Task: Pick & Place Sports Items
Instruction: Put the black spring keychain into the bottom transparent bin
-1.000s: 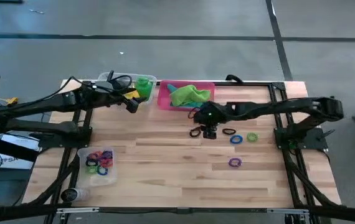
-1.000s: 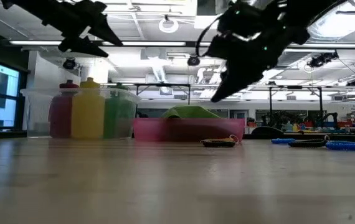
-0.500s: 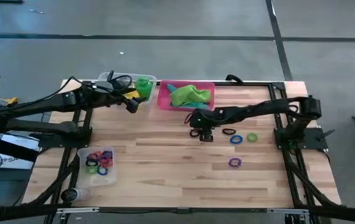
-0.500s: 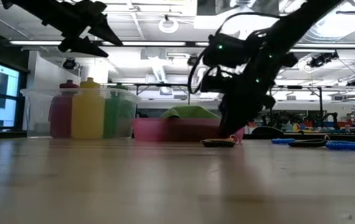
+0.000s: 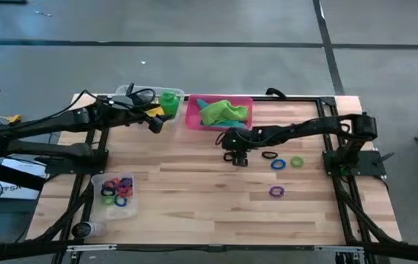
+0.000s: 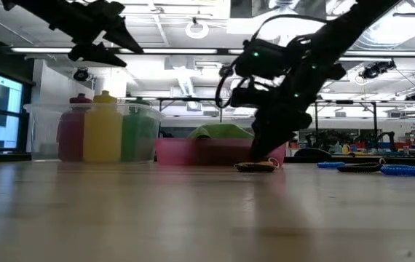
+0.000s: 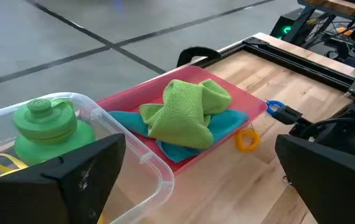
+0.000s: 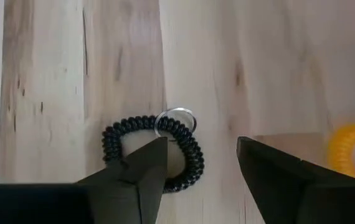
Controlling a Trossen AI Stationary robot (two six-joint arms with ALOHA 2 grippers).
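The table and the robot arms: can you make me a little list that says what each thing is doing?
right tool: open, down at the table over the black coil ring, not gripping it
left tool: open, held up beside the clear tub
pink tray: holds green cloth on teal cloth
yellow ring: on the table beside the tray

My right pincer (image 5: 232, 156) sits over a coiled ring (image 8: 153, 152) on the table (image 5: 194, 198), just near of the tray (image 5: 192, 117) holding two cloths (image 7: 190, 112). More rings (image 5: 286, 163) lie right; a tub of bottles (image 6: 104, 135) stands left.
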